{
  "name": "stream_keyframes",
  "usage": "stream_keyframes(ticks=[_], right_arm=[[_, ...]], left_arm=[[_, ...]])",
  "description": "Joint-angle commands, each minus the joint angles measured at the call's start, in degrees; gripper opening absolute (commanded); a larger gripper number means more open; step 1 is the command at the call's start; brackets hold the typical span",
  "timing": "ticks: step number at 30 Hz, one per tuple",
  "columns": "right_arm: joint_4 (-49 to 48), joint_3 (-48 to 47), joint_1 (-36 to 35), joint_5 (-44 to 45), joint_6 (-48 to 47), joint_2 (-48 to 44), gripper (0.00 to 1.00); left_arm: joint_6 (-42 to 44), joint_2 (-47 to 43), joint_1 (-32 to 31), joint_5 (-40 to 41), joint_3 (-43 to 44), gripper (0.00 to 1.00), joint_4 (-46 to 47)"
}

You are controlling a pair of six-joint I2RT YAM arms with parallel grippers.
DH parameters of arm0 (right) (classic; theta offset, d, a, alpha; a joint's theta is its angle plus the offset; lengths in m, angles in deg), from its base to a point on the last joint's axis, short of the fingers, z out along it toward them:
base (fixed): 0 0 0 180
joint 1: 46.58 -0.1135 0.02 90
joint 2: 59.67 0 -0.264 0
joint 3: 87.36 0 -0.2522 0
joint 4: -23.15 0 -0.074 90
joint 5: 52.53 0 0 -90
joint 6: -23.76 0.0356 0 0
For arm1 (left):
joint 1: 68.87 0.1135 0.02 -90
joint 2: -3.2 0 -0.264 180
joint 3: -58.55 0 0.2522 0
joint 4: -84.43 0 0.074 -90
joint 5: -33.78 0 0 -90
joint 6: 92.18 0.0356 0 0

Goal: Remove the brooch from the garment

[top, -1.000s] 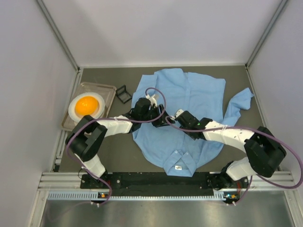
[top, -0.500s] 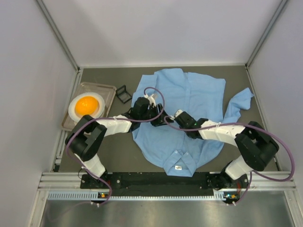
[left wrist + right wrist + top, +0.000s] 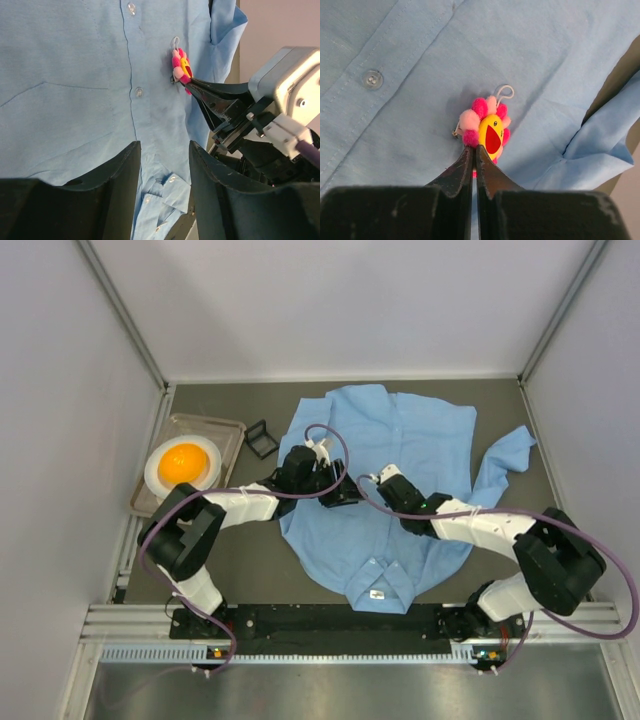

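The garment, a light blue shirt (image 3: 420, 435) (image 3: 75, 75) (image 3: 545, 50), lies spread flat on the table. The brooch (image 3: 487, 131) (image 3: 181, 65), a pink-petalled flower with a yellow face, is pinned beside the button placket. My right gripper (image 3: 475, 146) (image 3: 192, 82) (image 3: 373, 480) is shut, its tips pinching the brooch's lower edge. My left gripper (image 3: 164, 150) (image 3: 338, 496) hovers open over the shirt a little short of the brooch, with only cloth showing between its fingers. In the top view the two gripper heads hide the brooch.
At the left, a metal tray (image 3: 232, 428) carries a white plate (image 3: 152, 475) with an orange (image 3: 183, 462) on it. A small black frame-like object (image 3: 262, 438) lies between the tray and the shirt. Grey walls close in the table on three sides.
My right gripper's jaws have closed from wide open onto the brooch's lower edge, and its wrist has shifted slightly. The left arm has stayed in place.
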Motion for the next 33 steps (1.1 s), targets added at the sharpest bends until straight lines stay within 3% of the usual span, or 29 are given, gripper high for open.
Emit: stream_keyframes(ticks=[1,10,18,22,29,33], right_arm=[[0.9,-2.7,0.5,-3.2,6.7,-2.1,0.00],[5.1,-5.6,1.6,-8.3,17.9,-4.2,0.00],[5.8,-3.5,5.0,-13.7,20.9,-7.8,0.00],[5.5,-1.4,9.9,-16.9,20.2,-10.5,0.00],[3.7,0.3,20.4,-32.3,18.9,-11.8,0.00],[3.7,0.8,23.3,-32.4,18.4,-11.9,0.00]], left_arm=[[1.0,-0.4,-1.0,-0.6,1.8,0.49,3.3],[1.3,1.8,-2.6,-2.8,4.0,0.49,3.4],[2.8,6.6,-5.7,-6.3,8.6,0.47,3.4],[3.2,9.9,-7.2,-7.4,10.9,0.45,3.9],[3.5,15.5,-9.8,-7.5,16.2,0.41,3.0],[3.4,18.0,-10.0,-7.0,18.3,0.40,2.6]])
